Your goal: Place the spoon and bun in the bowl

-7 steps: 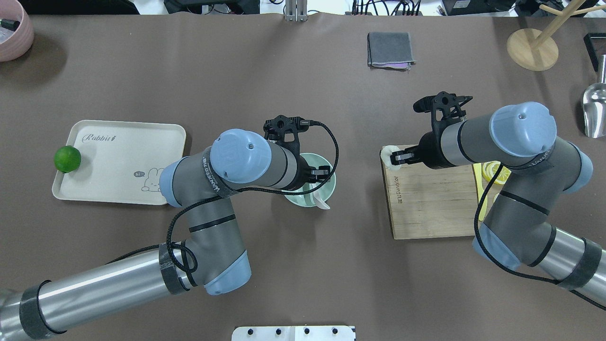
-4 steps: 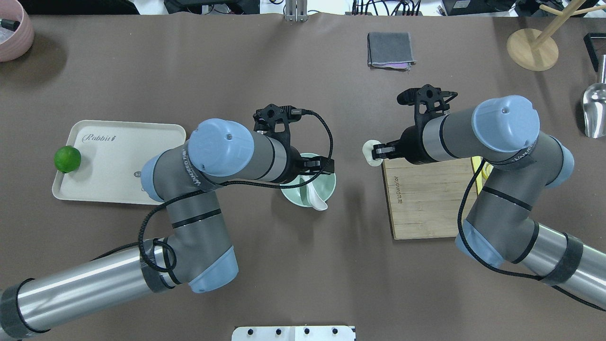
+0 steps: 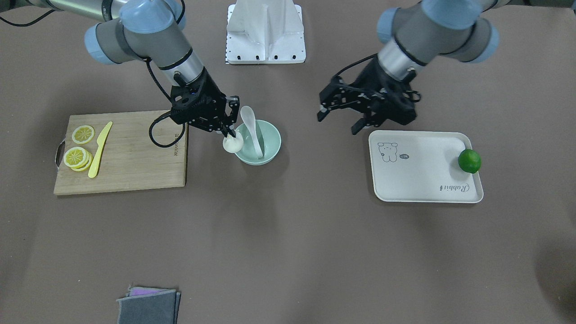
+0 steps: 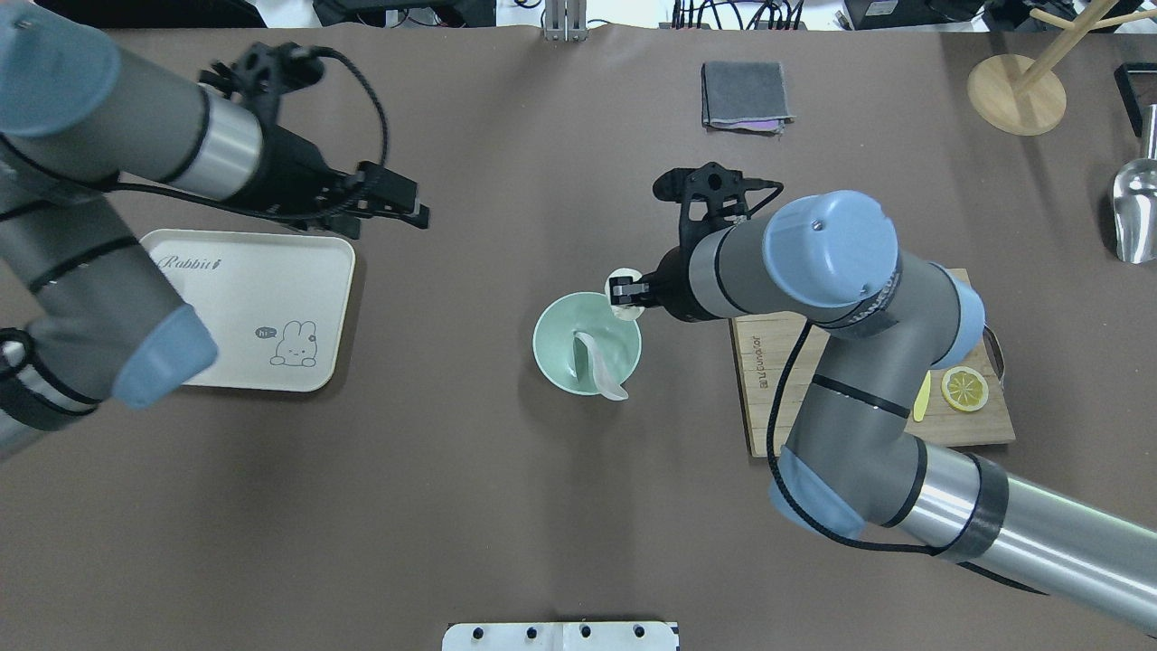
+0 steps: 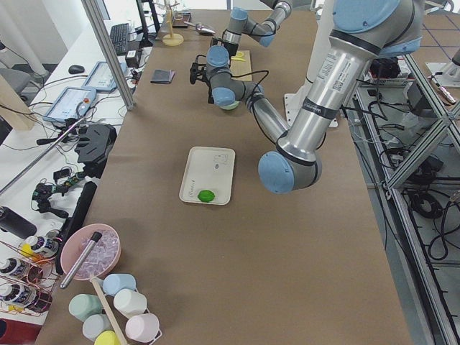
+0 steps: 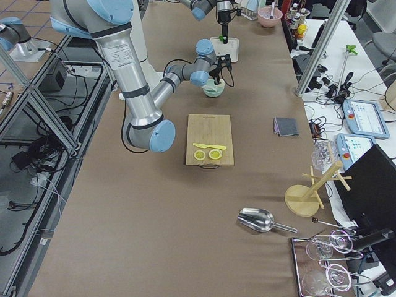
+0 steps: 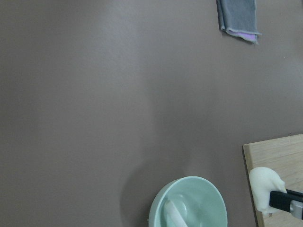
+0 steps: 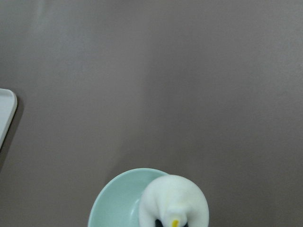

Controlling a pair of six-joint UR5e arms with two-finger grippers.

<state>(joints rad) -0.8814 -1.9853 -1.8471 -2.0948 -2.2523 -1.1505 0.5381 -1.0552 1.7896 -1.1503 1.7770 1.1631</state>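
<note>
The spoon (image 4: 592, 357) lies in the bowl (image 4: 553, 339), its handle over the near right rim, at the far right rim the right gripper (image 4: 625, 293) pinches the bun (image 3: 233, 144), and well left by the tray (image 4: 226, 307) the left gripper (image 3: 338, 121) hangs wide, empty.

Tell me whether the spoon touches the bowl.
Touching. The front-facing view shows the spoon resting inside the bowl, one end leaning over its rim.

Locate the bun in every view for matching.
Front-facing: bun at left rim of bowl.
Overhead: bun at upper-right rim of bowl.
Exterior left: cannot tell.
Exterior right: cannot tell.
Left wrist: bun lower right, right of bowl.
Right wrist: bun bottom centre, over bowl rim.
Shared landmark: bowl.
</note>
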